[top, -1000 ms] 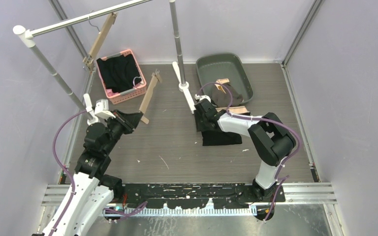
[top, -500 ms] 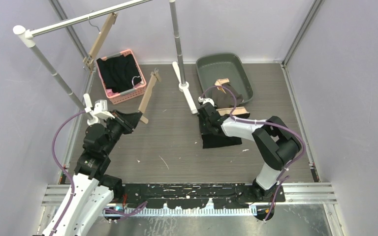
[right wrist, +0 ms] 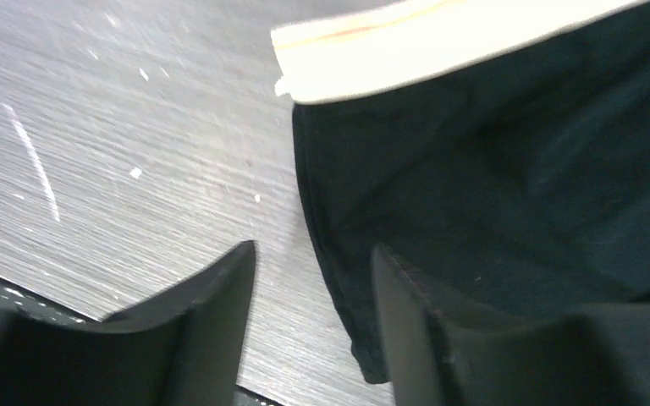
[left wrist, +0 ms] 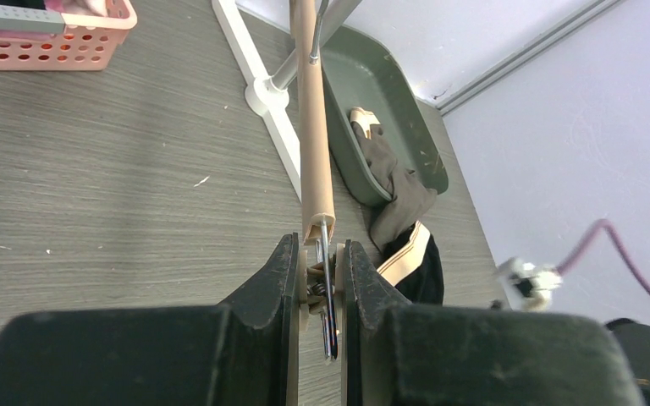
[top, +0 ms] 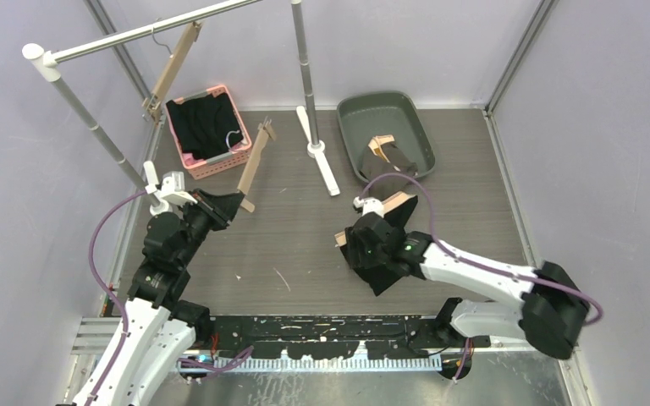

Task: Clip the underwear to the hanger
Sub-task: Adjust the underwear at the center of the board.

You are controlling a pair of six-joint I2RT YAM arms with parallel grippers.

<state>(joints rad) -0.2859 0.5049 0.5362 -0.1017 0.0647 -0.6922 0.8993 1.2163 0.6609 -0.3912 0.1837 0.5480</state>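
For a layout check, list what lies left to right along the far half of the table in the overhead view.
pink basket → wooden hanger → white rack foot → green tray

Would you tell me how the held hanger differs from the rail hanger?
The held hanger is clamped at its lower end by the left gripper and slants over the table; the rail hanger hangs from the rail, farther back. Both are wooden and bare.
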